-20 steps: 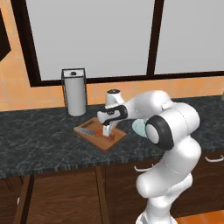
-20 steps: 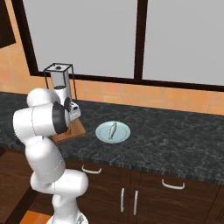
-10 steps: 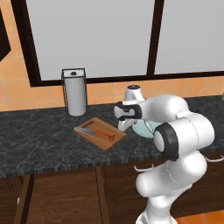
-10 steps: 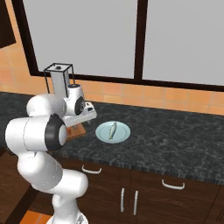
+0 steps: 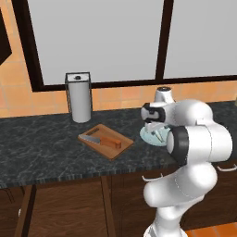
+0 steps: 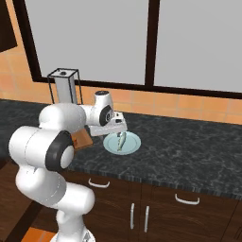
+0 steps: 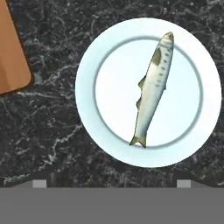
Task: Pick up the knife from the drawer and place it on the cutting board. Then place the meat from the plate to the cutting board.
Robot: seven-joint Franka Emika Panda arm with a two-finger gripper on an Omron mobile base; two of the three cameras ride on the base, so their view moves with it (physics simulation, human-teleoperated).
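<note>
The knife (image 5: 103,140), with an orange-brown handle and a grey blade, lies flat on the light-brown cutting board (image 5: 115,149) on the dark counter. To the board's right stands the pale blue-green plate (image 7: 87,87), also seen as the plate (image 6: 133,145). The meat (image 7: 153,89), a slender fish-shaped strip, lies across the plate, and it is the meat (image 6: 121,141) in the right base view too. My gripper (image 7: 111,183) hovers open right above the plate, fingertips (image 7: 39,183) wide apart and holding nothing. It is the gripper (image 6: 117,128) just over the meat. Among the dark fronts below, the drawer stands open at the lower left.
A paper towel roll in a wire holder (image 5: 79,97) stands at the back of the counter, behind the board. A board corner (image 7: 11,57) lies left of the plate in the hand view. Cabinet fronts with silver handles (image 6: 97,183) run under the marbled counter (image 6: 189,151).
My arm has swung from over the cutting board to the right, over the plate. The knife stays on the board. The jaws stay open.
</note>
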